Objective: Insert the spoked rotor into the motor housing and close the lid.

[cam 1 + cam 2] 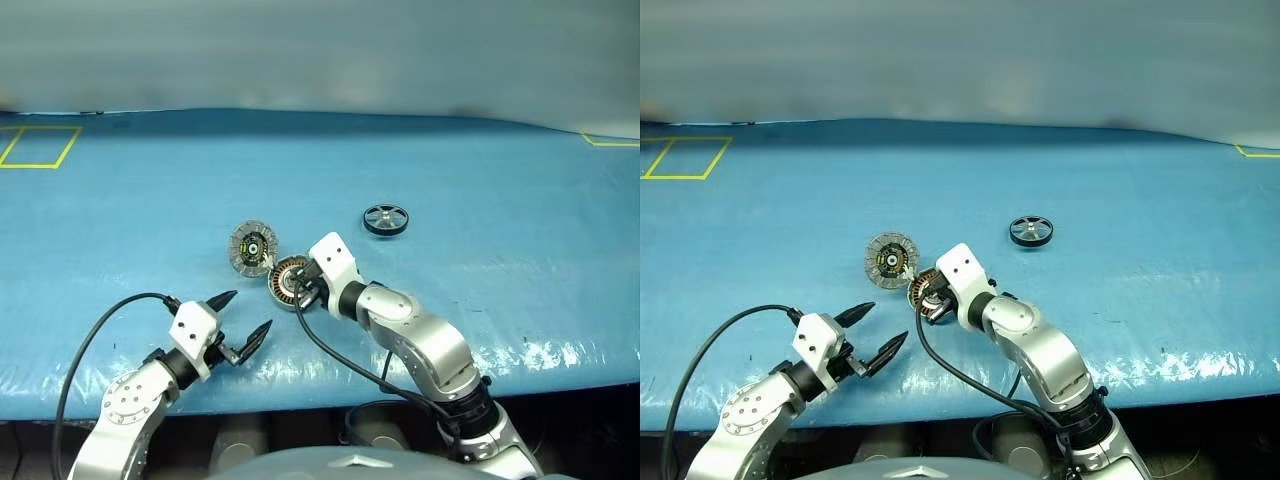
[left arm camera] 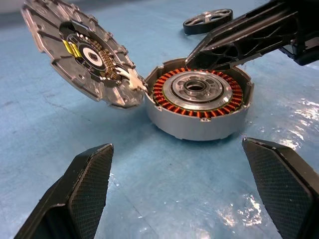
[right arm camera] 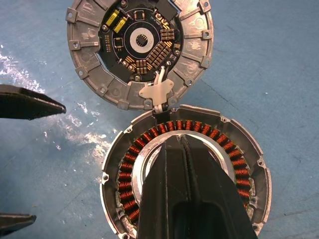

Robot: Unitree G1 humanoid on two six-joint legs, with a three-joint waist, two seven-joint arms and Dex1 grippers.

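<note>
Blue sheeted table (image 1: 520, 200) under everything; yellow tape outlines at its far corners. Motor housing (image 1: 289, 281) near the middle, flat, open face up, copper windings ringing a silver centre. Lid (image 1: 253, 248) joined to its rim at about ten o'clock, swung open and propped at a tilt, inner face with dark centre showing. Spoked rotor (image 1: 386, 219) lying flat, well apart, at about two o'clock from the housing. Right gripper (image 3: 180, 142) directly over the housing's centre, fingers pressed together, holding nothing, blocking the opening. Left gripper (image 1: 245, 318) at about seven o'clock from the housing, spread wide, empty, aimed toward it.
</note>
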